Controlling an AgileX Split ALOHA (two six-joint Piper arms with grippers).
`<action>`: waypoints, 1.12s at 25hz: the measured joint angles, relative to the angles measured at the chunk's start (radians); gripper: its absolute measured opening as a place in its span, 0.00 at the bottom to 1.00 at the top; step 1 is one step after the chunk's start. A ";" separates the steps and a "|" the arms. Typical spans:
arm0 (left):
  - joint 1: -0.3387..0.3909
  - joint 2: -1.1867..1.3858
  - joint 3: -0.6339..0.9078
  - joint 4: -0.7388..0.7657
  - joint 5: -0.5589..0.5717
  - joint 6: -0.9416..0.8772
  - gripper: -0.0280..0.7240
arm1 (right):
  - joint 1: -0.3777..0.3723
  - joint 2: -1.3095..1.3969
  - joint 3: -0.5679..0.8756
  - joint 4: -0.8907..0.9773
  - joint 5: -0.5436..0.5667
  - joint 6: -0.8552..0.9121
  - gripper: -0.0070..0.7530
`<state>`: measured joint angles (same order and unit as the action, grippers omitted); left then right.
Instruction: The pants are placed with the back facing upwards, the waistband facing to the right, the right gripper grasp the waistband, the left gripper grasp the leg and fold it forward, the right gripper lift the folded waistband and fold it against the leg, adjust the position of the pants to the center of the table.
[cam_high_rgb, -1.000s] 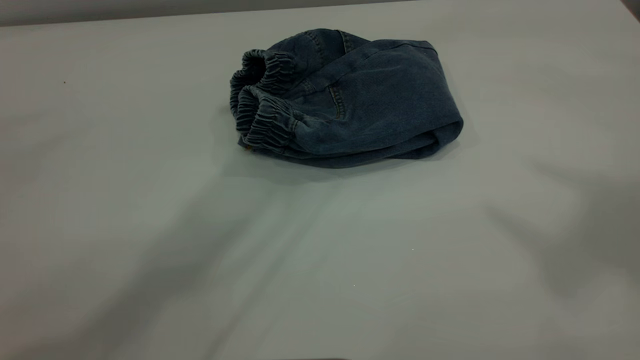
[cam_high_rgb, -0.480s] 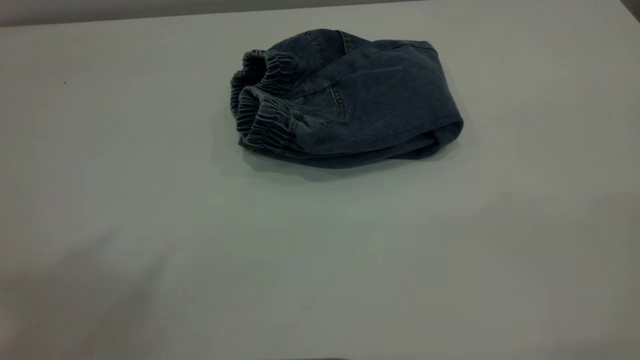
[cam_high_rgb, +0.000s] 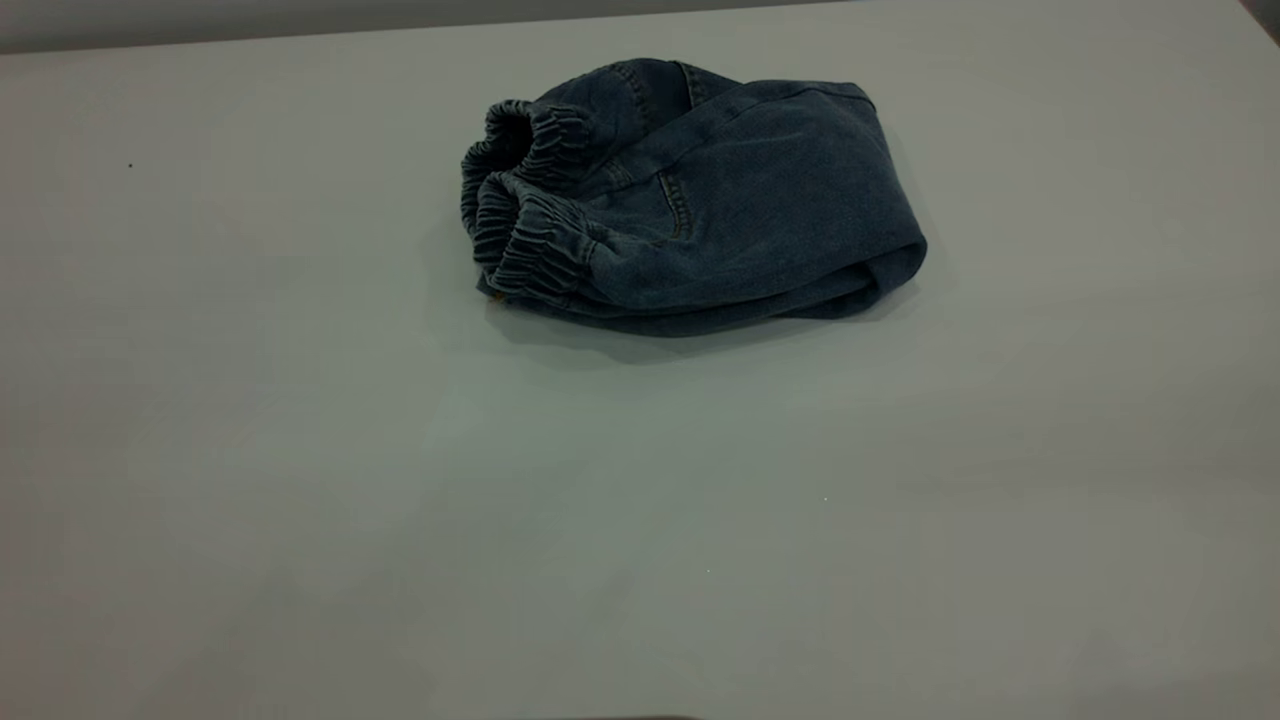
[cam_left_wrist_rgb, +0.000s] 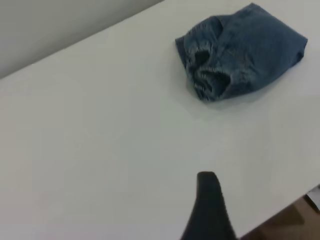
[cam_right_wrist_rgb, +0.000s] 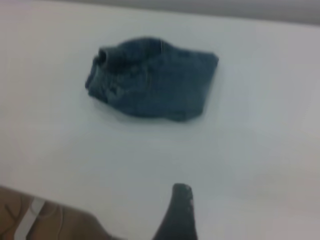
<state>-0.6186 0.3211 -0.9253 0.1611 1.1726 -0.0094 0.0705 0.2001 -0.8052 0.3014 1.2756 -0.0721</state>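
Exterior view: the pants lie folded, long axis left-right, leg cuffs at their left end, toward the table's far edge. Neither arm appears there; the left gripper and right gripper sit well back from the pants, and whether either is released or clenched I cannot tell.

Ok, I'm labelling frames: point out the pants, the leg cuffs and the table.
pants (cam_high_rgb: 760, 200), exterior view, smooth folded denim.
leg cuffs, exterior view, ruffled elastic ends.
table (cam_high_rgb: 640, 520), exterior view, bare top.
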 joint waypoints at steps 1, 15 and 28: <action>0.000 -0.047 0.038 -0.001 0.000 0.000 0.70 | 0.000 -0.017 0.032 -0.002 0.000 0.000 0.78; 0.000 -0.144 0.363 -0.094 -0.005 0.003 0.70 | 0.000 -0.140 0.330 -0.168 -0.129 -0.029 0.78; 0.000 -0.144 0.435 -0.147 -0.046 0.025 0.70 | 0.000 -0.140 0.330 -0.171 -0.136 -0.029 0.78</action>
<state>-0.6186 0.1767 -0.4904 0.0139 1.1265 0.0157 0.0705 0.0598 -0.4752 0.1302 1.1400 -0.1014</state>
